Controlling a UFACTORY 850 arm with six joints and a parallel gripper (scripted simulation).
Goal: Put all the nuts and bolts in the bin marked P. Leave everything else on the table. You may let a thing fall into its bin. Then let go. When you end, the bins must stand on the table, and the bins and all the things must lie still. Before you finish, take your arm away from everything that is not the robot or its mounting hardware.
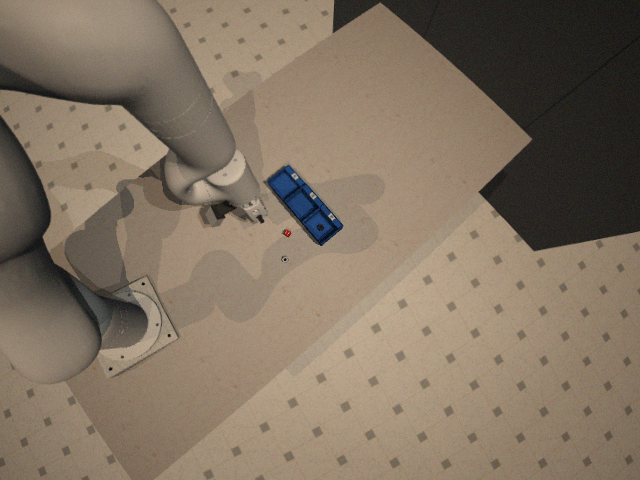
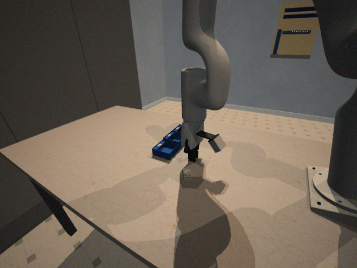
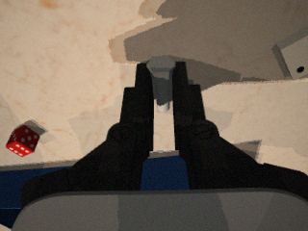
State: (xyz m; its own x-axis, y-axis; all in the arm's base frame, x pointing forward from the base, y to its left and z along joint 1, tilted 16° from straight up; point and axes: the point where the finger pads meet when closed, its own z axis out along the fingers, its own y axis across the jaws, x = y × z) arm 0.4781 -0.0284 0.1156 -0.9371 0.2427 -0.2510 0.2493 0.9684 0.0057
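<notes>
My gripper (image 1: 261, 219) (image 2: 191, 158) (image 3: 162, 82) is low over the table, just beside the blue bins. It is shut on a small grey bolt (image 3: 161, 62), whose head shows past the fingertips in the wrist view. The row of three blue bins (image 1: 287, 176) (image 2: 161, 152) stands close by, and its edge shows in the wrist view (image 3: 164, 176). The labels are too small to read. A small dark thing (image 1: 320, 227) lies in the end compartment. A nut (image 1: 283, 258) lies on the table past the red die.
A red die (image 1: 286, 233) (image 3: 23, 141) lies between my gripper and the nut. A white die (image 2: 186, 174) (image 3: 292, 61) lies on the side away from the bins. The arm's base plate (image 1: 168, 330) (image 2: 312, 187) is bolted near a table corner.
</notes>
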